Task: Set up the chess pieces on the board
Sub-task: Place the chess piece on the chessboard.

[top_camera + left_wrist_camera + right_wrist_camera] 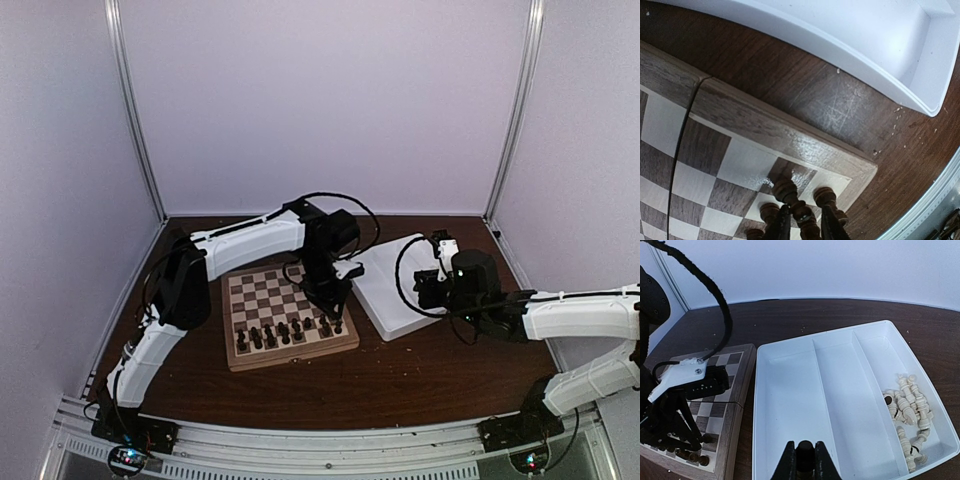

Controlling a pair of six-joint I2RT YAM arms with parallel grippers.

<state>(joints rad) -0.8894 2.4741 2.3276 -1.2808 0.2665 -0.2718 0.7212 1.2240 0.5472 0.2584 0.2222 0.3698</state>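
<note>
Left tool seemingly straddles turned, dark wooden piece.

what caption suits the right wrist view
Right gripper shut on a dark chess piece over white tray, cream pieces at far right

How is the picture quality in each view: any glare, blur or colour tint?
Top external: dim, with a purple tint on the walls; the chess pieces look small and soft. Left wrist: sharp, with sheen on the board border. Right wrist: rather dim, with a blue tint, the white tray clearly seen.
</note>
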